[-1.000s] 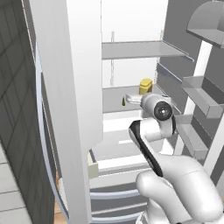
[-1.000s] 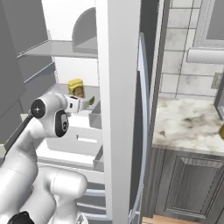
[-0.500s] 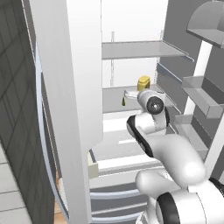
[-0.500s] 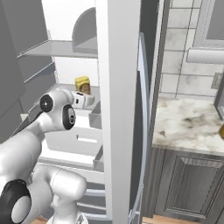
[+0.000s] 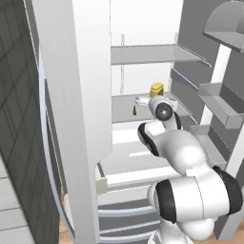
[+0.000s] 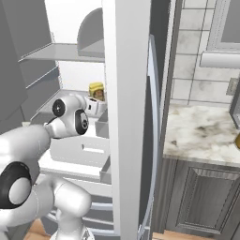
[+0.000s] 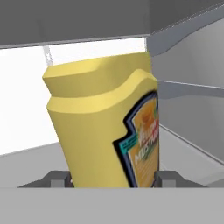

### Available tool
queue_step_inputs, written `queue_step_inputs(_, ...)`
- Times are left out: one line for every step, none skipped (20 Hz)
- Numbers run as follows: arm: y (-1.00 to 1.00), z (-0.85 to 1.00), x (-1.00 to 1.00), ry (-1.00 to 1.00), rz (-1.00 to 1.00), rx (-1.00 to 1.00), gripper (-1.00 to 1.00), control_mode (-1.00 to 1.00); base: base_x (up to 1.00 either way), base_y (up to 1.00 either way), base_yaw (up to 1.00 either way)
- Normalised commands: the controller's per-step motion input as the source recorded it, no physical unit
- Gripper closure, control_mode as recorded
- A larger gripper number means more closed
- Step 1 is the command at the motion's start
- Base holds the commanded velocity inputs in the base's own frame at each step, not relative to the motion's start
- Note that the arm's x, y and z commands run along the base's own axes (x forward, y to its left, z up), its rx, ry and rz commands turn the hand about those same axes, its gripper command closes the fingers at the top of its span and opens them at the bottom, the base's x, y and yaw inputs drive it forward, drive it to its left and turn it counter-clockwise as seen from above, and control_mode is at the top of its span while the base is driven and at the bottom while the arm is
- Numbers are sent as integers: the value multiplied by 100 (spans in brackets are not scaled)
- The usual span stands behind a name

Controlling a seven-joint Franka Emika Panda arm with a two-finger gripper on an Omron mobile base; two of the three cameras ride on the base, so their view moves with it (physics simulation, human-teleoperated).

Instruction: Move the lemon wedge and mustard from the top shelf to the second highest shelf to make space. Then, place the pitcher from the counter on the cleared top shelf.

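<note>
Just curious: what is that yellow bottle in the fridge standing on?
The mustard stands on a flat grey shelf, with the lemon wedge nearby. The gripper covers the bottle's base, so the contact itself is hidden.

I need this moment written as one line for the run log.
stage: moving mustard | gripper: closed on mustard | lemon wedge: on shelf, left of mustard
</note>
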Motion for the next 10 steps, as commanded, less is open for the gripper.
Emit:
queue_step_inputs(-29, -30, 22, 0, 0, 0, 100, -100, 0, 0, 0)
queue_step_inputs(-31, -31, 19, 0, 1, 0, 100, -100, 0, 0, 0)
queue_step_inputs(-30, -33, 19, 0, 1, 0, 100, -100, 0, 0, 0)
queue_step_inputs(-30, -33, 19, 0, 2, 0, 100, -100, 0, 0, 0)
queue_step_inputs(-29, -33, 19, 0, 3, 0, 100, -100, 0, 0, 0)
queue_step_inputs(-24, -34, 19, 0, 3, 0, 100, -100, 0, 0, 0)
queue_step_inputs(-21, -35, 21, 0, 3, 0, 100, -100, 0, 0, 0)
queue_step_inputs(-20, -35, 22, 0, 3, 0, 100, -100, 0, 0, 0)
queue_step_inputs(-19, -32, 27, 0, 3, 0, 100, -100, 0, 0, 0)
queue_step_inputs(-16, -31, 29, 0, 4, 0, 100, -100, 0, 0, 0)
